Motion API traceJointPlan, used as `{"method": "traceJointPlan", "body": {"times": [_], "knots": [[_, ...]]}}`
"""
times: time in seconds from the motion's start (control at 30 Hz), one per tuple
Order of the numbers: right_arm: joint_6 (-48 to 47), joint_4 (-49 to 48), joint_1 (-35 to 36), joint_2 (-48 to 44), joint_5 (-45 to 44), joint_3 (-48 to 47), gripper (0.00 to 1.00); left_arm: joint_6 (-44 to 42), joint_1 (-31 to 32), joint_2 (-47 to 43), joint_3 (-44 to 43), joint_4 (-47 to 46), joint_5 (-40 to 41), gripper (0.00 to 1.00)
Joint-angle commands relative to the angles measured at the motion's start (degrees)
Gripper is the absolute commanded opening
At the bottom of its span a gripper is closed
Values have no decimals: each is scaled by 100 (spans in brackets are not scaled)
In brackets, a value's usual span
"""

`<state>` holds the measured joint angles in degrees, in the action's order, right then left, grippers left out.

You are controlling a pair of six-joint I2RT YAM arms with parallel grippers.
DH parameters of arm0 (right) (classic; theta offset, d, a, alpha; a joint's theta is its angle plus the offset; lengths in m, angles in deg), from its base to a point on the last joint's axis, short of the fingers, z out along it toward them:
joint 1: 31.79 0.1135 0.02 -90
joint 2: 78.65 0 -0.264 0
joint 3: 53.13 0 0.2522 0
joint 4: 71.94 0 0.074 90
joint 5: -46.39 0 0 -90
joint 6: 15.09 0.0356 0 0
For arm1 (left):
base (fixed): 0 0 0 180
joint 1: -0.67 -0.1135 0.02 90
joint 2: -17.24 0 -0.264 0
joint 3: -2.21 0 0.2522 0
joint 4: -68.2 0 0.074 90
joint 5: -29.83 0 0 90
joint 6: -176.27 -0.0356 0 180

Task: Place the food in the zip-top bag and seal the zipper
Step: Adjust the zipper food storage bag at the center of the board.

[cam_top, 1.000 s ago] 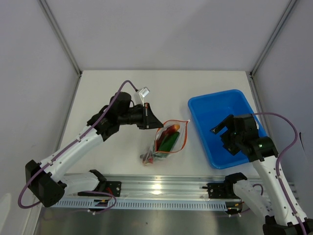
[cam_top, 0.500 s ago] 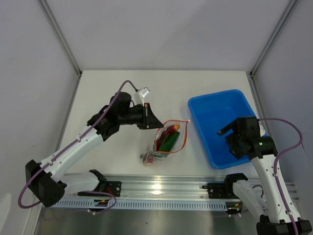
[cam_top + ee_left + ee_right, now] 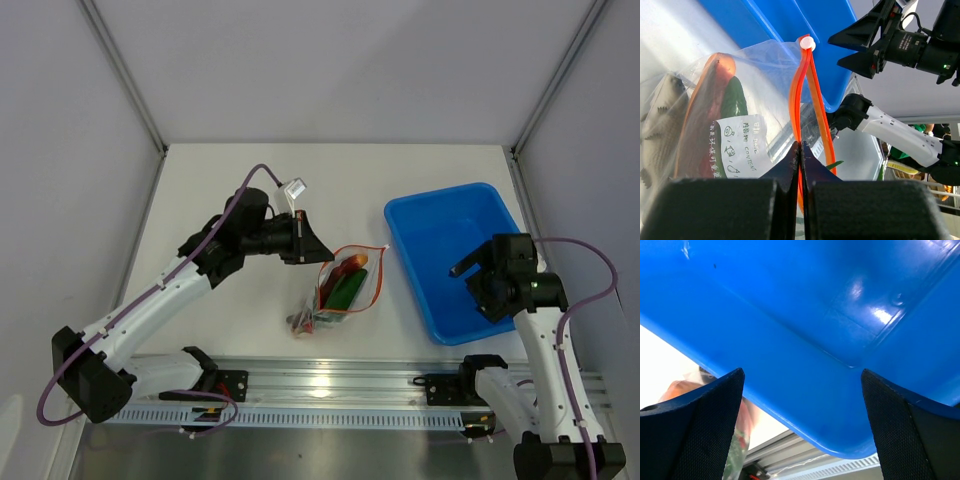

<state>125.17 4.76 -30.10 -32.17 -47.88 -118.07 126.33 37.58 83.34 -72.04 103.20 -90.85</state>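
Found left gripper clamped shut on zipper of zip-top bag, with food inside just beyond its tips. Found right gripper fully spread, empty, over blue tray. Judged risk: unbraced bag dragging along, zipper left partly unsealed.

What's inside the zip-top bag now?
Through the clear bag: a long red food piece, a dark green cucumber, a printed label. What lies behind the label is hidden.
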Motion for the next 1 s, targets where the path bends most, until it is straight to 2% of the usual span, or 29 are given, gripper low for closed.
{"method": "traceJointPlan", "body": {"times": [0.0,0.27,0.4,0.6,0.63,0.8,0.93,0.97], "knots": [[-306,183,-64,2,-458,-436,99,-15,-43,-10,-183,-260,-140,1],[-605,315,-117,238,-1101,-1535,99,20,-34,16,-200,-278,-193,1],[-842,342,-292,370,-892,-1580,100,-6,-34,-63,-200,-243,-141,0],[-1430,97,-292,520,451,-1237,99,11,-43,-28,-244,-251,-158,0],[-1579,-8,-292,511,1115,-1184,99,11,-43,-28,-235,-260,-158,1],[-1845,-439,-109,266,2754,-816,99,-6,-34,-10,-297,-234,-140,1],[-1047,-1140,821,116,3248,-490,99,3,-43,16,-384,-234,-132,1],[-836,-1309,1328,90,3196,-420,99,11,-43,34,-402,-242,-132,1]]}}
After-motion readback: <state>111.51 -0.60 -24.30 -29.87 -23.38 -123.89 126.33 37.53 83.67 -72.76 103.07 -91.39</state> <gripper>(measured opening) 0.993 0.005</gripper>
